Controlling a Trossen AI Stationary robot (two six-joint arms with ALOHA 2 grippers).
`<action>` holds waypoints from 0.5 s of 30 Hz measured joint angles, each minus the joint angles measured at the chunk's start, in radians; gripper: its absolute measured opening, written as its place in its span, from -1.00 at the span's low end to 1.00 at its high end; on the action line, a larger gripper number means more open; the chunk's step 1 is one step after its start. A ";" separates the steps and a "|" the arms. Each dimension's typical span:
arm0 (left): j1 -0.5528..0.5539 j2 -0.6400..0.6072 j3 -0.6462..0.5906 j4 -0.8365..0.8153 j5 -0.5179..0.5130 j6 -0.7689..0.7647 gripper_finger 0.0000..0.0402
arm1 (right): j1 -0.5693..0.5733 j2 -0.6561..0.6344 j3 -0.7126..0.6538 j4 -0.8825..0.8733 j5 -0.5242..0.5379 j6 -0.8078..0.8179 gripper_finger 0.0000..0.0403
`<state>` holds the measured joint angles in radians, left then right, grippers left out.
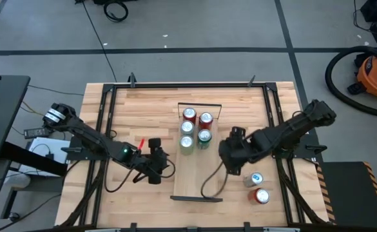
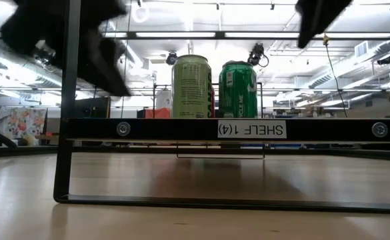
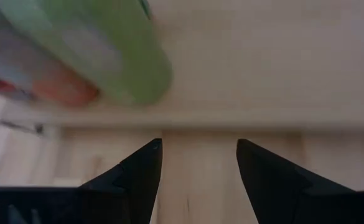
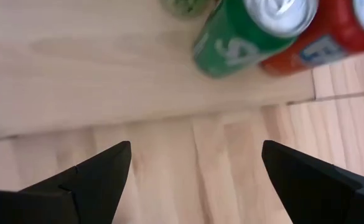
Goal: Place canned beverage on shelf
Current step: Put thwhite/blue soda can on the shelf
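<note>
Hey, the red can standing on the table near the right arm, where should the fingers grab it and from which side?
Grip the red can across the middle of its round body, coming straight down from above. It appears to stand upright on the tabletop, off the shelf, so its curved sides look exposed. A white can sits close beside it, so close the fingers across the can's width. The open right gripper is nearest.

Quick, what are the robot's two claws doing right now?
Left gripper: fingers apart, holding nothing, beside the long light-wood shelf.
Right gripper: fingers wide open, holding nothing.
</note>
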<state>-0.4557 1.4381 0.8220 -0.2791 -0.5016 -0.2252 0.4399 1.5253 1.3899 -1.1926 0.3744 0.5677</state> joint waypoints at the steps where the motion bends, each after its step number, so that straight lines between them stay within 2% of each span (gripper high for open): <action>1: -0.005 -0.004 -0.039 0.026 0.000 0.008 0.08 | 0.020 0.000 0.000 -0.015 0.002 0.020 0.85; 6: -0.008 -0.014 -0.152 0.182 -0.010 -0.021 0.08 | 0.105 0.000 0.000 -0.043 -0.015 0.122 0.85; 12: -0.006 -0.013 -0.160 0.275 -0.063 -0.032 0.08 | 0.165 0.000 0.000 -0.041 -0.048 0.213 0.85; 15: -0.009 -0.013 -0.160 0.323 -0.099 -0.036 0.08 | 0.181 0.000 0.000 -0.041 -0.115 0.258 0.85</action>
<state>-0.4644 1.4250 0.6624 0.0443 -0.6001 -0.2615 0.6208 1.5257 1.3899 -1.2339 0.2599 0.8261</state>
